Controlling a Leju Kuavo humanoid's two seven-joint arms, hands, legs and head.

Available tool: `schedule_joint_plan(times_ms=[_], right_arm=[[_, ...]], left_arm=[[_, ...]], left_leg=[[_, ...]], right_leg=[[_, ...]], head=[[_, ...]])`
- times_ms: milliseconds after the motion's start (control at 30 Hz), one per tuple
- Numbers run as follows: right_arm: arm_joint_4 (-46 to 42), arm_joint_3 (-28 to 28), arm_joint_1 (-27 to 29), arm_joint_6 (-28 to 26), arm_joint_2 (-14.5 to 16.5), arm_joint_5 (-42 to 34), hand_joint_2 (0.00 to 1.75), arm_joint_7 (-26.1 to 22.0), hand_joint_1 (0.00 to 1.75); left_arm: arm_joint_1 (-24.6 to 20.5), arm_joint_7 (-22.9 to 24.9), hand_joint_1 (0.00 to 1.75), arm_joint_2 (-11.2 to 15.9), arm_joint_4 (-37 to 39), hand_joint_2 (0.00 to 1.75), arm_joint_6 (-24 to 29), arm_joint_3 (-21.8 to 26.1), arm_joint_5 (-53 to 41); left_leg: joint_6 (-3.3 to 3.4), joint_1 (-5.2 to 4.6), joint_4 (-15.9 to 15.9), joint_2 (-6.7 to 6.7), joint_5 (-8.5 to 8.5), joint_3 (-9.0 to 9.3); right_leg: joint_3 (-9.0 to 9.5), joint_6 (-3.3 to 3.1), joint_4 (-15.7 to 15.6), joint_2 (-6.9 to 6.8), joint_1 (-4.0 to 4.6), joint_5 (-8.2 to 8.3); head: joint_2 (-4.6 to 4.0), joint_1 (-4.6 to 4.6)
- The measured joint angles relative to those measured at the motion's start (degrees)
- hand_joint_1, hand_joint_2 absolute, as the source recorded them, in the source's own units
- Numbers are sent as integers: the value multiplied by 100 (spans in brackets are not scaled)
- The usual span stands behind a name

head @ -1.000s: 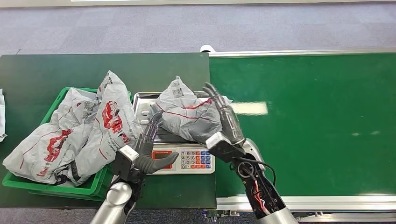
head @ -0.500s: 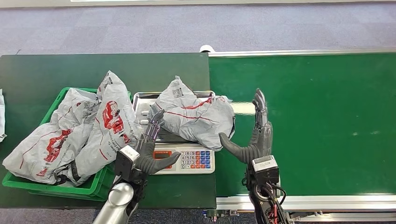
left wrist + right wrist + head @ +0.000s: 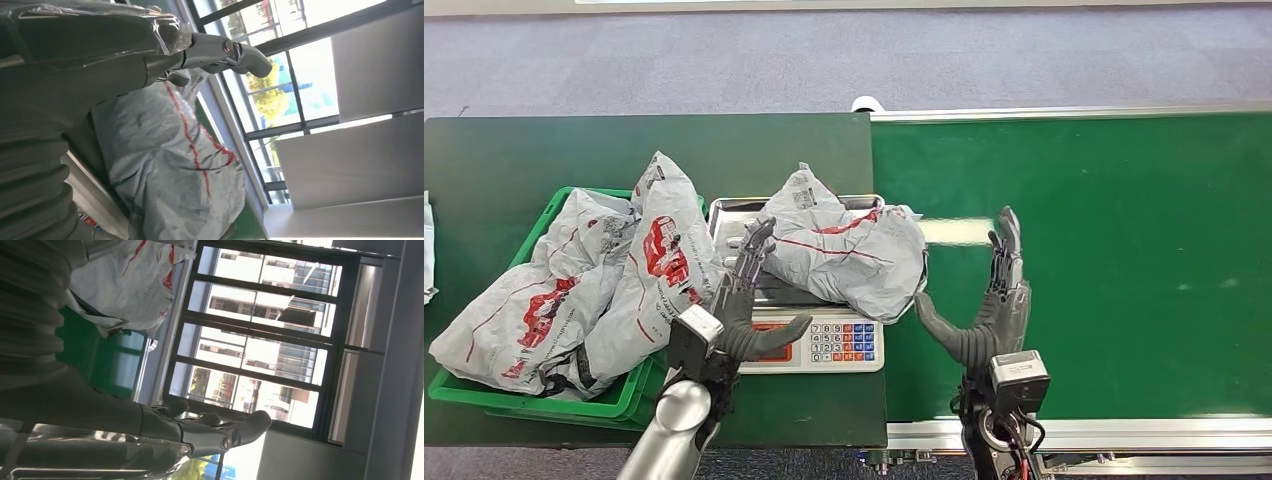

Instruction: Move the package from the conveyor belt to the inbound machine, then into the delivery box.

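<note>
A grey package with red markings (image 3: 839, 250) lies on the steel pan of the weighing scale (image 3: 816, 340), the inbound machine, with its keypad facing me. My left hand (image 3: 742, 305) stands open at the package's left edge, fingers raised beside it, thumb over the scale's display. Over the green conveyor belt (image 3: 1104, 260), my right hand (image 3: 989, 300) is open and upright, a little to the right of the package and apart from it. The same package (image 3: 175, 175) shows in the lower middle of the left wrist view, and the package (image 3: 127, 282) is also seen from the right wrist.
A green delivery box (image 3: 614, 405) at the left holds several grey packages (image 3: 584, 280), piled above its rim. The scale and box stand on a dark green table (image 3: 544, 150). The belt's metal edge (image 3: 1074, 432) runs along the front.
My right hand moved away from the package on the scale and drew back to the right over the belt. My left hand edged up toward the package's left side.
</note>
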Motion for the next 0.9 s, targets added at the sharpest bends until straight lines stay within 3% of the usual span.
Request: schedule_joint_plan(times_ms=[267, 467, 700, 800, 900], right_arm=[[53, -53, 118, 62, -2, -1, 175, 1, 0], [172, -84, 114, 409, -1, -71, 175, 6, 0], [719, -296, -102, 1436, -2, -471, 175, 699, 0], [995, -357, -218, 1546, -11, -224, 175, 845, 0], [1141, -415, -275, 1532, -13, -141, 175, 835, 0]], left_arm=[[-554, 303, 0, 70, -79, 175, -91, -190, -767], [-1053, 777, 0, 145, 44, 175, -542, -485, -1376], [-1958, 1482, 0, 167, 810, 175, -1025, -1044, -1853], [-2159, 1838, 0, 194, 1171, 175, -1310, -1243, -1980], [-2301, 1886, 0, 246, 1490, 175, -1529, -1476, -2249]], left_leg=[[0, 0, 0, 1, 1, 3], [0, 0, 0, -2, 1, 0], [1, -1, 0, 0, 2, 3], [0, -1, 1, 0, 2, 3], [0, 0, 1, -1, 1, 2]], right_leg=[[3, 0, 0, 0, 0, 1], [1, 0, 0, 0, 0, 1], [5, 0, 0, 0, -1, 3], [4, 0, 0, 0, -1, 3], [2, 0, 1, 0, 0, 2]], head=[[0, 0], [-1, -1], [0, 1], [0, 0], [0, -2]])
